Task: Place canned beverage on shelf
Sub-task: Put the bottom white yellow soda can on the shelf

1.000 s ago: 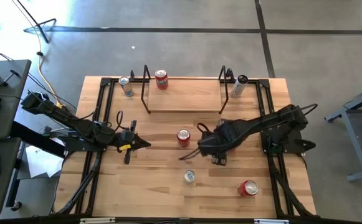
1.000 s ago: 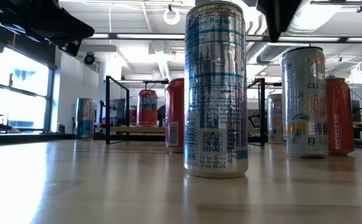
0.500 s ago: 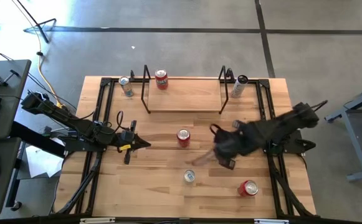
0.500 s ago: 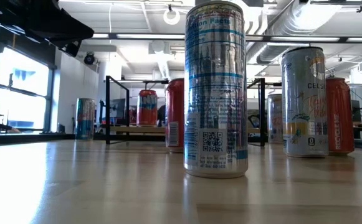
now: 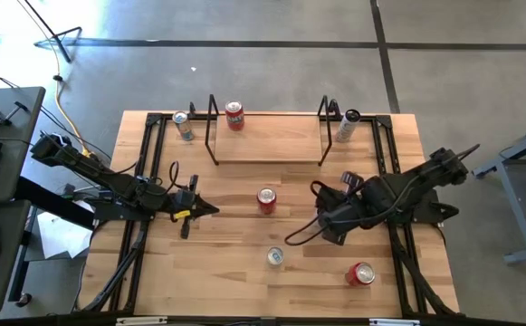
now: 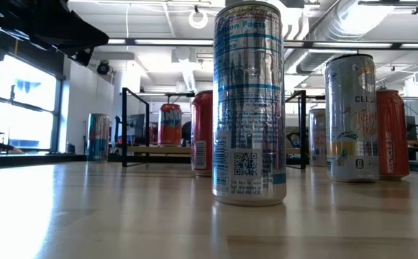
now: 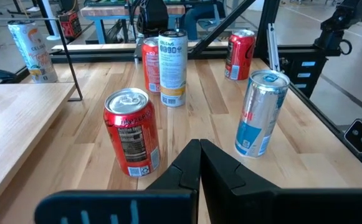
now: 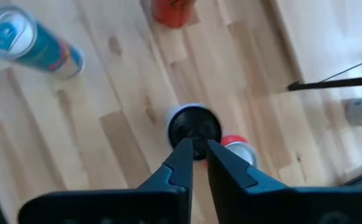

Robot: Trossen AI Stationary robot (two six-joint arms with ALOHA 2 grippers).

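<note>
High cam looks straight down on whole table (image 5: 244, 263). Low cam sits at tabletop level, v. close to silver can (image 6: 250, 104), facing the room. Wrist cams look along each arm; all share the cans.

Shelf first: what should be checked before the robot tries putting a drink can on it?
1. Shelf has bare board free: ok.
2. Red can mid-table stands upright: ok.
3. Right gripper holds a can: not ok, shut on nothing.
4. Right gripper open enough to take a can: not ok.
5. Left gripper clear of the shelf: ok, shut, waiting on the table's left side.
</note>
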